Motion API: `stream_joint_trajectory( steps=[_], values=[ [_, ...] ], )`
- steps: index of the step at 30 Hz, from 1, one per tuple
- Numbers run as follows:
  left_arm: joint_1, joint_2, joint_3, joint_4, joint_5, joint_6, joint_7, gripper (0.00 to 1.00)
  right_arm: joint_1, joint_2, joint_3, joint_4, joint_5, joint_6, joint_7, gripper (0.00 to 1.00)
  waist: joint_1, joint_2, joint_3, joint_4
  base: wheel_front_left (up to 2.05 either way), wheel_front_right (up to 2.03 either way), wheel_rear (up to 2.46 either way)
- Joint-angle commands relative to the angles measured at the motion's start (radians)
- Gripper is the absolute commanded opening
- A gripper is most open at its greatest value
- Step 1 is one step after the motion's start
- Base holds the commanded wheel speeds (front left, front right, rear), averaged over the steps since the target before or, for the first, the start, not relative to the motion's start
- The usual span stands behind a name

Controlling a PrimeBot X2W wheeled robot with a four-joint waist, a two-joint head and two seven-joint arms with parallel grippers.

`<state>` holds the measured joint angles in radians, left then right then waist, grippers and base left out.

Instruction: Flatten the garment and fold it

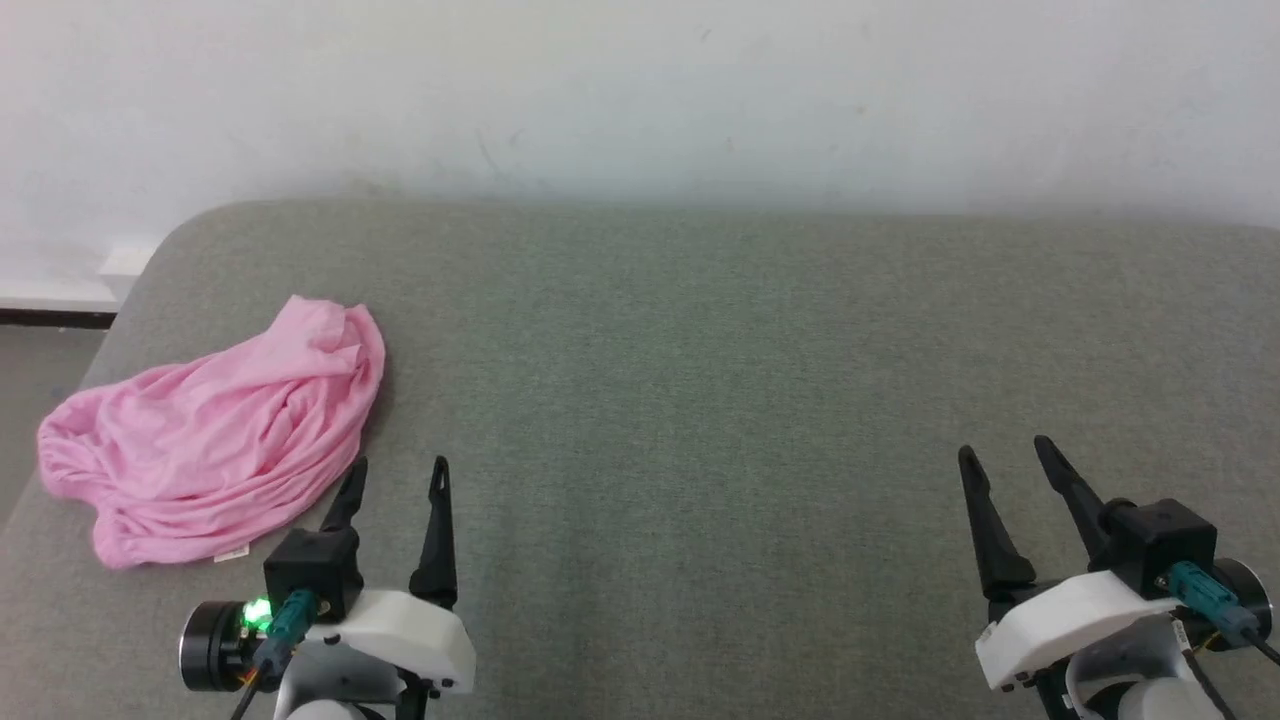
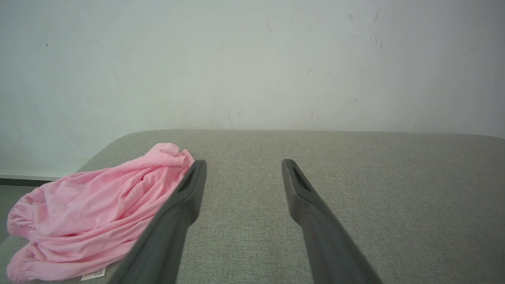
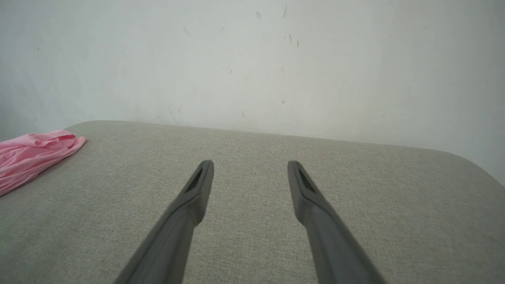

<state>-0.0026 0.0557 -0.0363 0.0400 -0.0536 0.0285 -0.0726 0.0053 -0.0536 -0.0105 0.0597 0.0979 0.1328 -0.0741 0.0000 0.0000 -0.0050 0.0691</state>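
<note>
Saw a grey woven-fabric surface (image 1: 720, 400) with rounded corners, set against a pale wall (image 1: 640, 90) flecked with small dark scuffs. Noted a dark skirting strip (image 1: 50, 318) and grey floor (image 1: 25, 372) at left. Lit softly, evenly.

You have free grey surface (image 1: 700, 400) ahead and right, crumpled garment (image 1: 210, 430) lying left just beside your left gripper (image 1: 400, 465), wall (image 1: 640, 100) closing the far edge.

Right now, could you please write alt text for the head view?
A crumpled pink garment lies at the left end of a grey surface, just beside the open left gripper; the open right gripper is at the lower right.
</note>
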Motion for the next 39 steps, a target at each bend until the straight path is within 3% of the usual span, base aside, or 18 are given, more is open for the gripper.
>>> stream_joint_trajectory(
  steps=[1,39],
  values=[
    [0.011,-0.002,-0.004,0.004,-0.007,0.006,-0.013,1.0,0.012,0.001,-0.003,0.006,0.009,-0.001,-0.012,1.0,0.0,0.0,0.0,0.016,0.0,0.0,0.0],
    [0.037,-0.003,-0.022,0.019,-0.066,0.044,-0.091,1.0,0.032,0.002,0.024,0.051,0.089,-0.001,-0.089,1.0,0.0,0.0,-0.004,0.261,0.0,0.0,0.0]
  ],
)
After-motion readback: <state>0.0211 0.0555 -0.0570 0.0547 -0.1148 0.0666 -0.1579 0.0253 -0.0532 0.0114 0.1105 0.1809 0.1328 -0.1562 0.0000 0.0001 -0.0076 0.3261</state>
